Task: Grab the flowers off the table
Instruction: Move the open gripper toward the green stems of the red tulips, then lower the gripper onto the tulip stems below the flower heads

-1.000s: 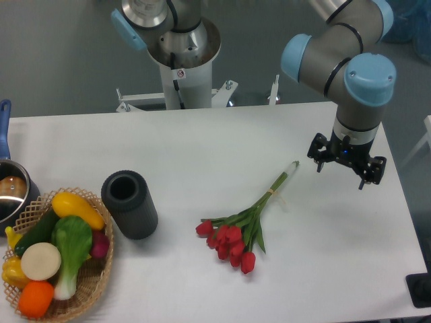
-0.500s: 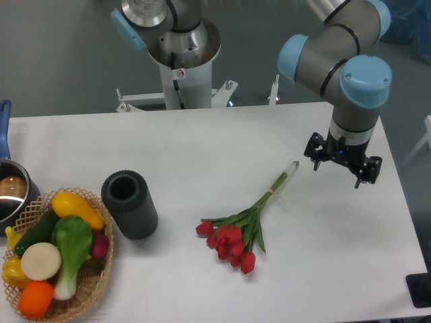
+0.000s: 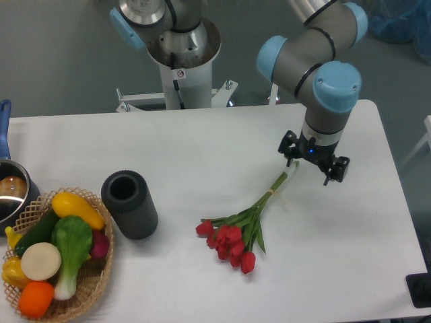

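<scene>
Jaws spread wide, nothing between them: your gripper (image 3: pixel 314 165) hangs w/ fingers pointing down, right by the cut end of the stems. That's prob. the grasp spot, since the stems are thin and firm vs. the soft buds. The flowers (image 3: pixel 244 223) lie flat on the table (image 3: pixel 202 148), stems toward the arm, red buds toward you. Dark cylinder (image 3: pixel 129 204) and veg basket (image 3: pixel 101 282) sit well off to the side.
</scene>
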